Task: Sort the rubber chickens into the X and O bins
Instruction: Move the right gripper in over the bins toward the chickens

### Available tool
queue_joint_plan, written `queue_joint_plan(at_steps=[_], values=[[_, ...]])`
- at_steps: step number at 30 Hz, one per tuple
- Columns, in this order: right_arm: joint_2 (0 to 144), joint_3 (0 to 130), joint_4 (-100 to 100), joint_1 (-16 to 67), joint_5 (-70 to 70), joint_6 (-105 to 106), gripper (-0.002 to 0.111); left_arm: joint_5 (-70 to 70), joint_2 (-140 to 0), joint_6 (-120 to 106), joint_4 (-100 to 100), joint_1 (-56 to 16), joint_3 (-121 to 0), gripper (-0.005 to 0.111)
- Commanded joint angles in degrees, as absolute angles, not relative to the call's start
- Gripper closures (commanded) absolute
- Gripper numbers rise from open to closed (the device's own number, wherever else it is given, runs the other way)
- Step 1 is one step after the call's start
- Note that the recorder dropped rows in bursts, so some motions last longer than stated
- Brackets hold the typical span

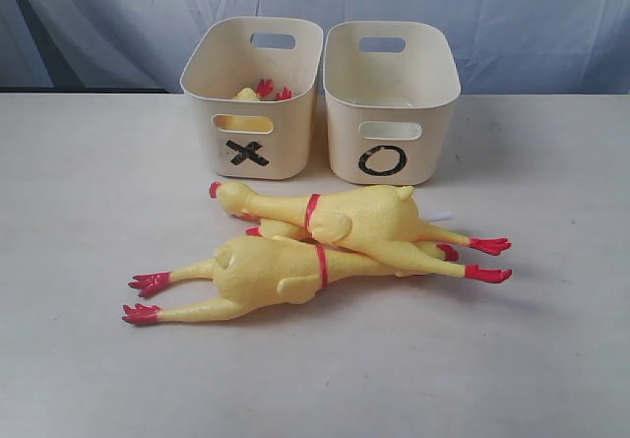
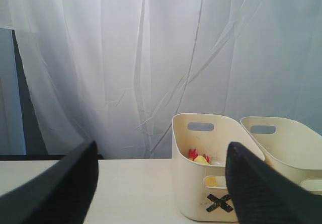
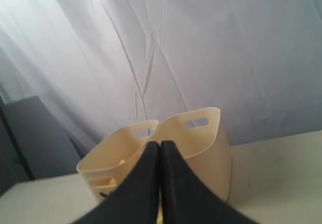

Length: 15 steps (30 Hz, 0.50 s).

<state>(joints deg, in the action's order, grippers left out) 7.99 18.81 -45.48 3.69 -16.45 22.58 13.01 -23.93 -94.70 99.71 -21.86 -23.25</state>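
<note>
White curtain backs the pale table (image 1: 98,379); three rubber chickens (image 1: 345,223) lie stacked mid-frame, long axes left-to-right, below the X bin (image 1: 285,133) and O bin (image 1: 433,133) (one more chicken (image 1: 251,93) sits in X). Left gripper (image 2: 161,148) stands parted and the right gripper (image 3: 160,146) is pinched together, both empty; which is nearer cannot be told.

The spread end effector (image 2: 161,144) faces the X bin (image 2: 190,191), perhaps a chicken (image 2: 200,159) inside.

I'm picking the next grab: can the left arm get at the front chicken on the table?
Probably yes: the front chicken lies on the table, body uncovered, legs pointing left; the left gripper is open and empty. The rear chicken only crosses its head end.
</note>
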Motion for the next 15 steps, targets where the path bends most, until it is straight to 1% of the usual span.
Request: queue_joint_plan(at_steps=[1,4,8,11,15], values=[[15.4,24.5,-44.9,3.5,-23.8,33.7,0.109,13.2,-23.6,-94.3,99.9,-21.8,-22.9,0.04],[21.9,28.7,-44.9,3.5,-29.6,38.6,0.109,13.2,-23.6,-94.3,99.9,-21.8,-22.9,0.04],[34.3,35.7,-45.5,3.5,-37.0,43.8,0.109,13.3,-23.6,-94.3,99.9,-21.8,-22.9,0.04],[45.0,42.0,-46.4,3.5,-45.2,48.0,0.109,13.3,-23.6,-94.2,99.9,-21.8,-22.9,0.04],[55.2,48.6,-48.5,3.5,-49.3,49.7,0.109,13.3,-23.6,-93.6,99.9,-21.8,-22.9,0.04]])
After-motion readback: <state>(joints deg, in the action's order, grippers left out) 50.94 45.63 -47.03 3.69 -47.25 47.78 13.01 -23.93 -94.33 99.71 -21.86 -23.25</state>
